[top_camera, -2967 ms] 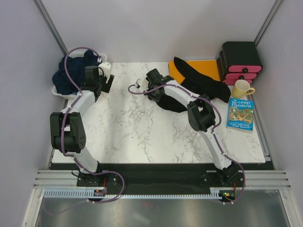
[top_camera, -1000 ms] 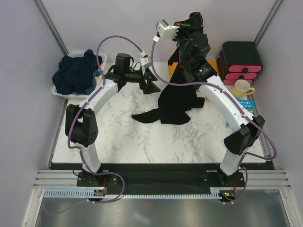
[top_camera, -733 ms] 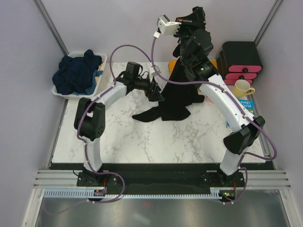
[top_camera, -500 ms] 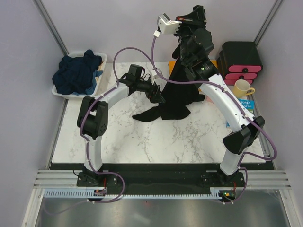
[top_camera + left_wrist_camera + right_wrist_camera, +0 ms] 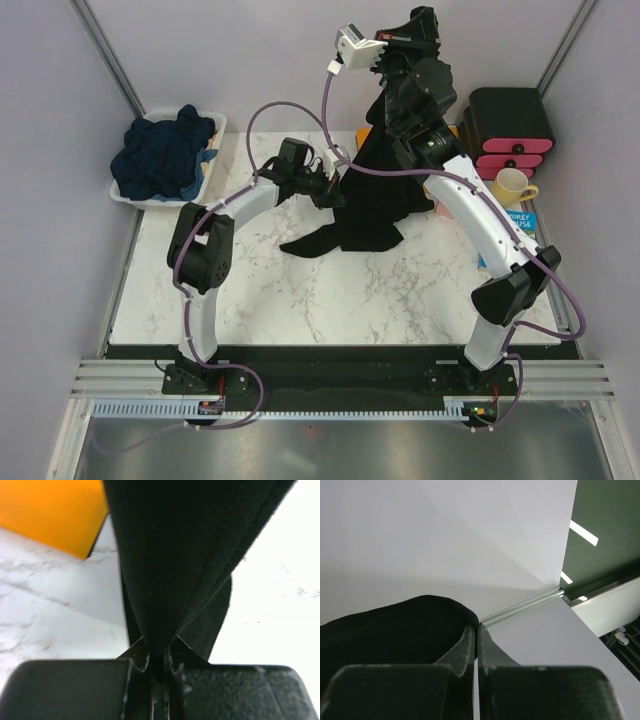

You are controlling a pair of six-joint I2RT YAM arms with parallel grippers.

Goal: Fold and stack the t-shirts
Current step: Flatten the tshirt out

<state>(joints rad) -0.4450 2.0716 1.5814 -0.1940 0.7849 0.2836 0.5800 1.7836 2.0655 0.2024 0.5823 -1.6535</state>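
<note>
A black t-shirt (image 5: 375, 205) hangs from my raised right gripper (image 5: 412, 28) down to the marble table, its lower edge trailing on the surface. That right gripper (image 5: 476, 628) is shut on the black t-shirt's top edge (image 5: 395, 630). Lower down, my left gripper (image 5: 338, 192) is shut on the hanging cloth's left edge; in the left wrist view the black fabric (image 5: 185, 555) runs straight into the closed left gripper (image 5: 157, 660). Dark navy t-shirts (image 5: 162, 155) lie bunched in a white bin at the back left.
The white bin (image 5: 124, 197) stands at the table's back left corner. An orange sheet (image 5: 50, 515) lies behind the hanging shirt. A black and pink drawer unit (image 5: 508, 128), a yellow mug (image 5: 512, 187) and a book (image 5: 520, 222) stand at the back right.
My left arm has reached right to the hanging black t-shirt and its gripper has shut on the cloth's edge. The right arm has stayed raised with the shirt.
</note>
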